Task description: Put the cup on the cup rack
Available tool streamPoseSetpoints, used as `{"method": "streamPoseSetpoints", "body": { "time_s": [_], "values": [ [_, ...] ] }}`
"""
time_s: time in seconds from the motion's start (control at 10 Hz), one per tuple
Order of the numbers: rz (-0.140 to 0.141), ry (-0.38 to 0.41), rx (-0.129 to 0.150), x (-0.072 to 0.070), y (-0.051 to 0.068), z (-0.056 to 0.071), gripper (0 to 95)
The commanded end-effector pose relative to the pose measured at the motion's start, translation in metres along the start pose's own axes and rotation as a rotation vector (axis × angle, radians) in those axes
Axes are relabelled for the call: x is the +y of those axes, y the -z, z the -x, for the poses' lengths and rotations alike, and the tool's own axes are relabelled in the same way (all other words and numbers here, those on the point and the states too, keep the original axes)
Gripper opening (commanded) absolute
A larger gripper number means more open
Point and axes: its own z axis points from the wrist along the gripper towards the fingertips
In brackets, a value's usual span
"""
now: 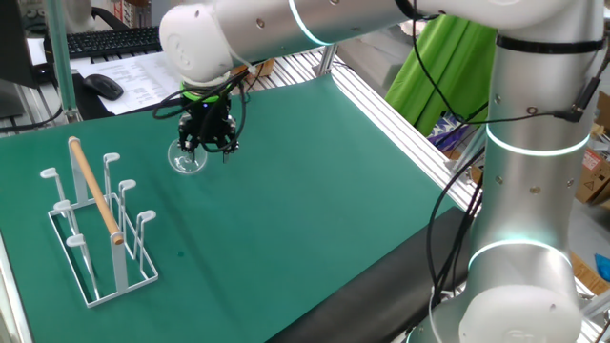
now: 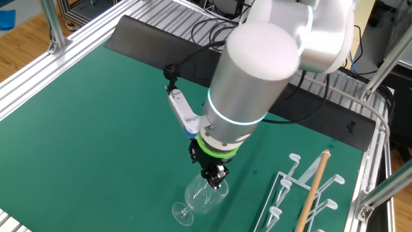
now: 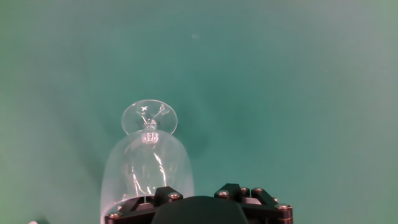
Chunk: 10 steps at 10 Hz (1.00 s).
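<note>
The cup (image 1: 187, 158) is a clear stemmed glass on the green mat, tilted with its foot low and its rim up. My gripper (image 1: 208, 145) is at the cup's rim and looks partly open. The other fixed view shows the narrow fingers (image 2: 219, 174) at the rim of the cup (image 2: 205, 198), with its foot to the lower left. In the hand view the cup (image 3: 148, 165) stretches away from the gripper, foot farthest; the fingertips are hidden there. The white wire cup rack (image 1: 81, 238) with its wooden rod handle (image 1: 93, 189) stands left of the gripper, with no cup on its pegs.
The rack also shows at the lower right of the other fixed view (image 2: 288, 188). Aluminium rails (image 1: 400, 124) border the mat's far edge. A keyboard (image 1: 114, 40) and mouse (image 1: 102, 86) lie beyond the mat. The arm's thick body (image 1: 529, 171) stands at the right.
</note>
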Motion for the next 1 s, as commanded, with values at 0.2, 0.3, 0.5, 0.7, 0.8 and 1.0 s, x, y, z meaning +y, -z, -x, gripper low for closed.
{"method": "streamPoseSetpoints", "body": {
  "time_s": [0.2,0.3,0.5,0.7,0.8,1.0],
  "values": [
    [0.013,-0.012,0.019,-0.0014,0.0009,-0.0017,57.0],
    [0.009,-0.001,0.015,-0.0016,0.0008,-0.0020,57.0],
    [0.010,-0.002,0.013,-0.0024,0.0003,-0.0028,57.0],
    [0.013,0.000,0.015,-0.0024,0.0002,-0.0028,57.0],
    [0.013,0.006,0.014,-0.0026,0.0001,-0.0030,57.0],
    [0.010,0.012,0.012,-0.0024,0.0001,-0.0028,57.0]
  ]
}}
